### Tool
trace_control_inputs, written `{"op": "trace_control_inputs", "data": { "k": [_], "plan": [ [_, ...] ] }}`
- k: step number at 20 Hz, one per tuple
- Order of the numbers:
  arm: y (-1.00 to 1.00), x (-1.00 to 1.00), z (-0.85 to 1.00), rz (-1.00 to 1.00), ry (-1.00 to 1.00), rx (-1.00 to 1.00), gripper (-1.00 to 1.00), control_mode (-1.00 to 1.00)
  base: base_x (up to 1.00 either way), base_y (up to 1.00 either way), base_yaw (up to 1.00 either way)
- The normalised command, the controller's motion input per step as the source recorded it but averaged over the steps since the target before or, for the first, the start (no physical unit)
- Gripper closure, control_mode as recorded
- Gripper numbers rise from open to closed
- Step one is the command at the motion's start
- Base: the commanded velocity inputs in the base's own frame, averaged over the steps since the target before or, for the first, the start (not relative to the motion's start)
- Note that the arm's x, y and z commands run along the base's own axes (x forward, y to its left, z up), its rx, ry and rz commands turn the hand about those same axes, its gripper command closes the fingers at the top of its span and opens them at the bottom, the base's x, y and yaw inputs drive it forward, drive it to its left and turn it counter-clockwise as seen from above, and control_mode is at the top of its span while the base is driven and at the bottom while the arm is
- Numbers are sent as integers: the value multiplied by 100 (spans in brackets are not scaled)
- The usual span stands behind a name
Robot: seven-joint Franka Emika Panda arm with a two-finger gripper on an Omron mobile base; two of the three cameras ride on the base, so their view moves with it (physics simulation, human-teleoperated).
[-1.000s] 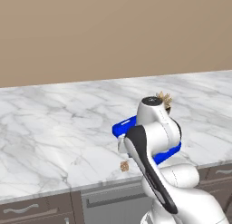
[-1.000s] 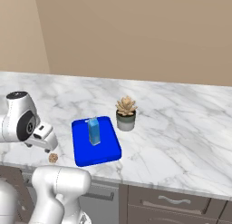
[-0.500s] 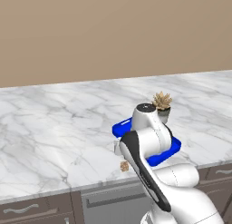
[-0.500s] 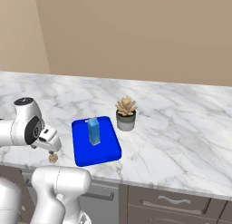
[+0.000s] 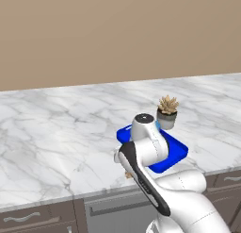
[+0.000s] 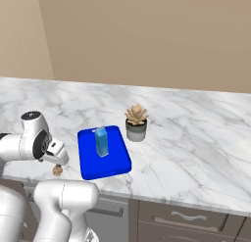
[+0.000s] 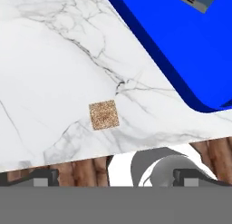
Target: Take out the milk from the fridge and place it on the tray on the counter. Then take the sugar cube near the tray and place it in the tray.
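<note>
The tan speckled sugar cube (image 7: 103, 114) lies on the white marble counter (image 7: 54, 60), close to the front edge and left of the blue tray (image 7: 181, 51). My gripper (image 7: 117, 177) hangs just above the cube, open, with its dark fingertips (image 7: 45, 177) spread wide and nothing between them. The blue milk (image 6: 101, 141) carton stands upright in the tray (image 6: 105, 160). From the right base view the sugar cube (image 6: 58, 171) sits under the gripper (image 6: 57, 160). In the left base view my arm covers most of the sugar cube (image 5: 127, 174) and part of the tray (image 5: 174, 152).
A small spiky potted plant (image 6: 137, 122) stands just behind the tray's far right corner. Brown drawers with metal handles (image 6: 188, 217) run below the counter edge. A beige wall backs the counter.
My hand has come down and a little toward the tray, ending low over the sugar cube. The jaws stayed open. Milk, tray and plant have not moved.
</note>
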Motion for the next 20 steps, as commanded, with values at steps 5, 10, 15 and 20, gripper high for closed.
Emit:
{"op": "trace_control_inputs", "data": {
  "k": [5, 10, 15, 20],
  "plan": [
    [11, 37, -30, 0, 0, 0, -100, -100, 0, 0, 0],
    [4, 26, -29, 0, 0, 0, -100, -100, 0, 0, 0],
    [4, 5, -29, 0, 0, 0, -100, -100, 0, 0, 0],
    [0, 0, -17, 0, 5, 0, -100, -100, 0, 0, 0]
  ]
}}
